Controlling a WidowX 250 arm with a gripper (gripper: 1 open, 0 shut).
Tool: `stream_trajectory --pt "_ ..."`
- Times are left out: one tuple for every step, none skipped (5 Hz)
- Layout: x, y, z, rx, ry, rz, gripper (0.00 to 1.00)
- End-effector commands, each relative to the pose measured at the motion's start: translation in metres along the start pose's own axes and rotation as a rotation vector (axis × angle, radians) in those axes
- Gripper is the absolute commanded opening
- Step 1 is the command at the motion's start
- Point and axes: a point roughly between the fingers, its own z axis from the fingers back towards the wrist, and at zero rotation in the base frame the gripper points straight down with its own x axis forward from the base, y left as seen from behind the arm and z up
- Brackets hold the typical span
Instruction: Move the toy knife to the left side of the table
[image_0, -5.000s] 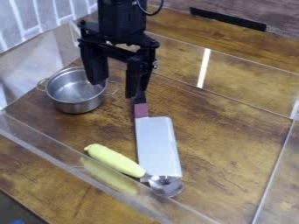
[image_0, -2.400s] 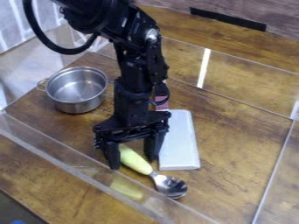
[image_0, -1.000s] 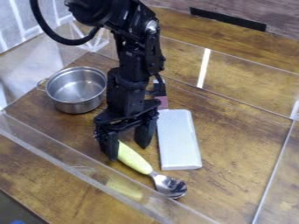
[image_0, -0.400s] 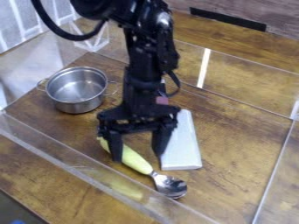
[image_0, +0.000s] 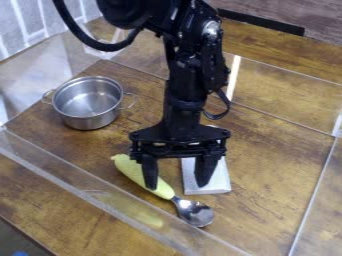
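The toy knife (image_0: 215, 178) lies flat on the table (image_0: 287, 150), right of centre. Only the lower right part of its light-grey blade shows. The arm covers the handle and the remainder of the blade. My gripper (image_0: 181, 163) points straight down over the blade's left half with its dark fingers (image_0: 150, 166) spread wide. It stands open with nothing between the fingers. Whether the tips touch the blade cannot be told.
A yellow-handled spoon (image_0: 143, 173) lies just left of the gripper, its silver bowl (image_0: 195, 212) near the front wall. A small metal pot (image_0: 87, 101) stands at the left. Clear plastic walls (image_0: 80, 190) edge the tabletop.
The arm has shifted to the right, from above the spoon's yellow handle to over the knife's blade. The gripper has stayed open. Knife, spoon and pot lie where they were.
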Motion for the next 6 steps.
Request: stream_trajectory --pt "0.006 -0.007 0.008 -0.043 -0.061 -0.093 1.0" --pt "0.01 -0.005 0.003 -0.042 -0.077 -0.159 1.0" --pt "0.009 -0.008 0.0 -0.044 -0.091 -0.287 1.0" --pt "0.007 -0.011 -0.001 -0.048 -0.099 -0.388 1.0" --pt "0.0 -0.013 -0.003 -0.049 -0.107 -0.492 1.0" --pt "-0.005 -0.016 -0.005 -0.055 -0.115 -0.59 1.0"
